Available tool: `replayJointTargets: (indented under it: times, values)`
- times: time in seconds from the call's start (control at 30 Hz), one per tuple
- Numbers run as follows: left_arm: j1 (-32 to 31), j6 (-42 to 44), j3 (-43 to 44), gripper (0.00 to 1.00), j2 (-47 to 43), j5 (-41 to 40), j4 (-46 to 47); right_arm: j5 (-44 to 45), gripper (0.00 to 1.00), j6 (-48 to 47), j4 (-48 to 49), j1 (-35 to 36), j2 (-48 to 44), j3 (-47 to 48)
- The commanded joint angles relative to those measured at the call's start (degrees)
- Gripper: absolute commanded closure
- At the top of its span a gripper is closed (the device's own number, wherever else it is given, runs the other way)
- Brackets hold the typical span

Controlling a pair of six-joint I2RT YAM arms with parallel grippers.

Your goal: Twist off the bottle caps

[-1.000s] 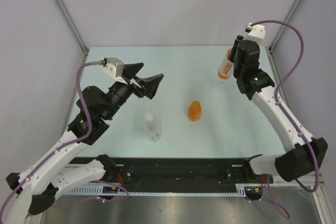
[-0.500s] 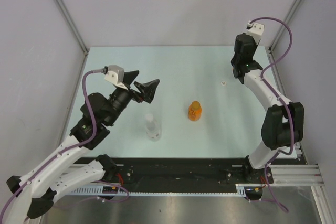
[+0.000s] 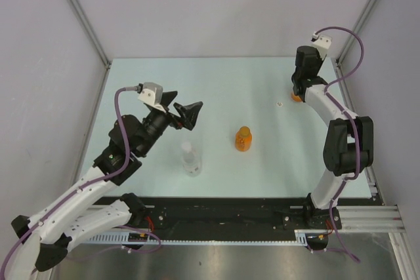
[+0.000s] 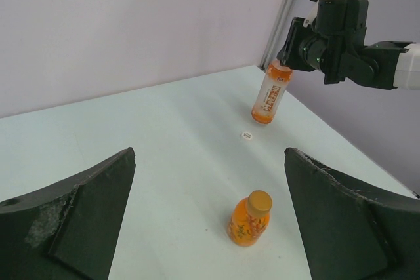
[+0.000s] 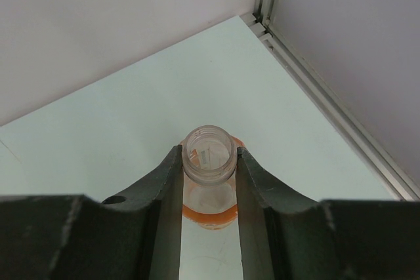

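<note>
My right gripper (image 5: 209, 162) is shut on the open, capless neck of the taller orange bottle (image 5: 209, 209). In the left wrist view that bottle (image 4: 270, 94) leans slightly, its base at the table near the far right corner; in the top view only a bit of it (image 3: 296, 98) shows under the wrist. A flat white sticker (image 3: 280, 104) lies on the table beside it (image 4: 247, 136). The short orange bottle (image 3: 243, 139) stands mid-table with its orange cap (image 4: 260, 202) on. The clear bottle (image 3: 191, 159) stands capped. My left gripper (image 3: 182, 112) is open and empty, raised above and behind the clear bottle.
Grey walls and an aluminium frame rail (image 5: 328, 103) close in right beside the taller bottle. The black base rail (image 3: 223, 211) runs along the near table edge.
My right arm has carried the taller bottle back toward the far right corner and brought it down to the table. My left gripper has come down slightly, still open.
</note>
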Motion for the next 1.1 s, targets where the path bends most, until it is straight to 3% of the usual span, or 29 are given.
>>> replayJointTargets:
  times: [0.0,0.3,0.77,1.07]
  values:
    - [-0.11,-0.09,-0.65,0.0,-0.23,0.09,1.9,0.14,1.0,2.41,5.12,-0.17,1.14,0.57]
    - [-0.11,-0.26,-0.91,0.0,0.38,0.52,1.99,-1.26,0.98,3.73,3.73,-0.17,1.05,-0.4]
    - [-0.11,-0.79,-1.09,0.0,0.65,1.49,1.99,-1.88,0.48,4.35,0.91,-0.08,0.0,-0.4]
    - [-0.11,-0.79,-0.91,0.0,0.56,1.58,1.99,-2.23,0.32,4.7,0.3,-0.08,-2.2,-0.4]
